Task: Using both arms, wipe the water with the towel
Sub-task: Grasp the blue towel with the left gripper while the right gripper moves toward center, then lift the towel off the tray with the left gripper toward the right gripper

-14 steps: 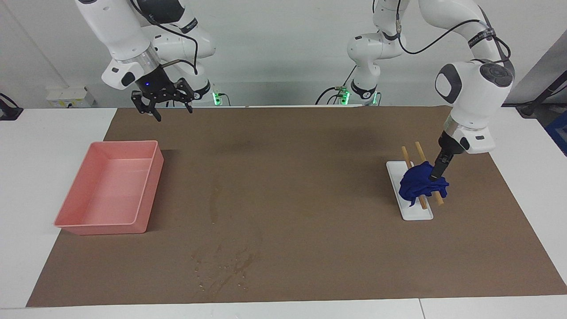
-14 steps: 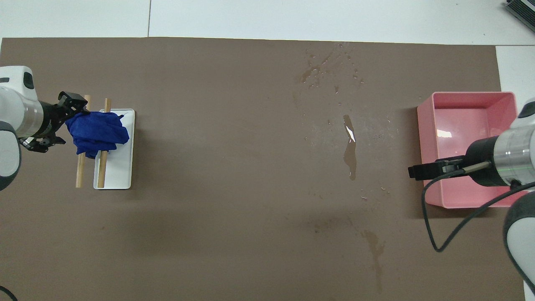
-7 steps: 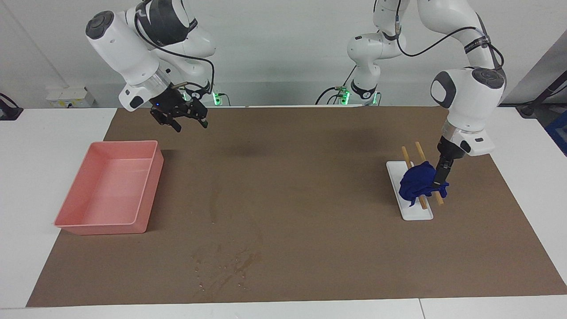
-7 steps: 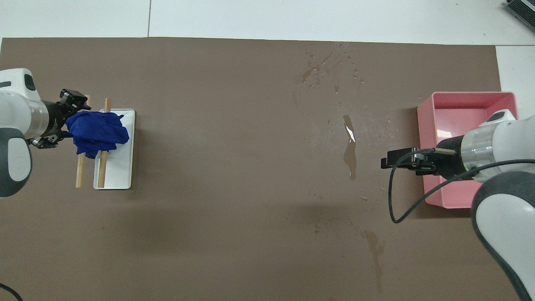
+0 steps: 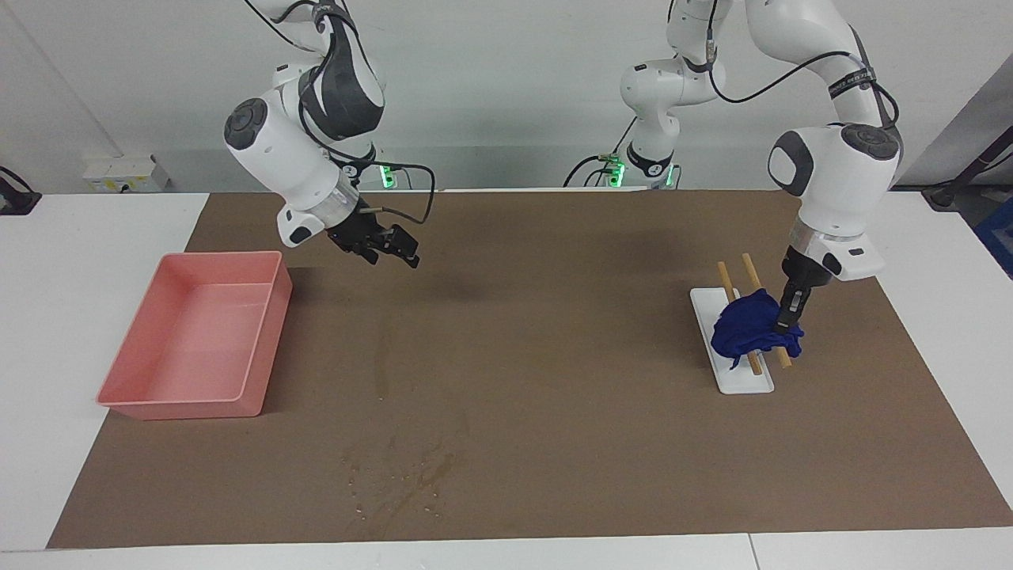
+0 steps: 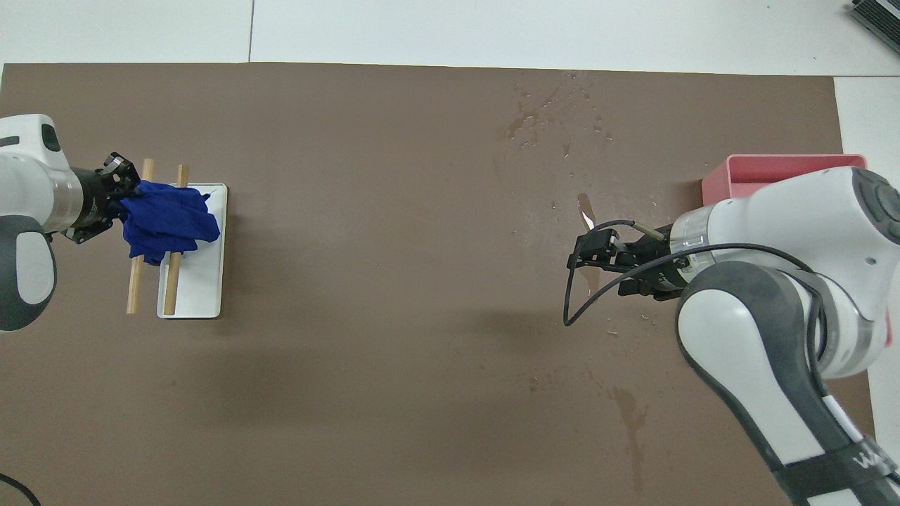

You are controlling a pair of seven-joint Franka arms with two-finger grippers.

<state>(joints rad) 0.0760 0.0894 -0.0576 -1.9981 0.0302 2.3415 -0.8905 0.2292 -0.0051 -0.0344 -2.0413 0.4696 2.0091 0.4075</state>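
Towel (image 5: 748, 330) being pinched by downward-angled left end effector (image 5: 788, 323).

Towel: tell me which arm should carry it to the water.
Left. The left gripper is already closing on the towel, which rests on the wooden sticks over the white slab. The right gripper is open and empty, up above the brown mat beside the pink bin.

Crumpled navy towel (image 5: 748, 331) drapes two wooden sticks (image 5: 753, 315); water (image 5: 396, 475) streaks the mat.
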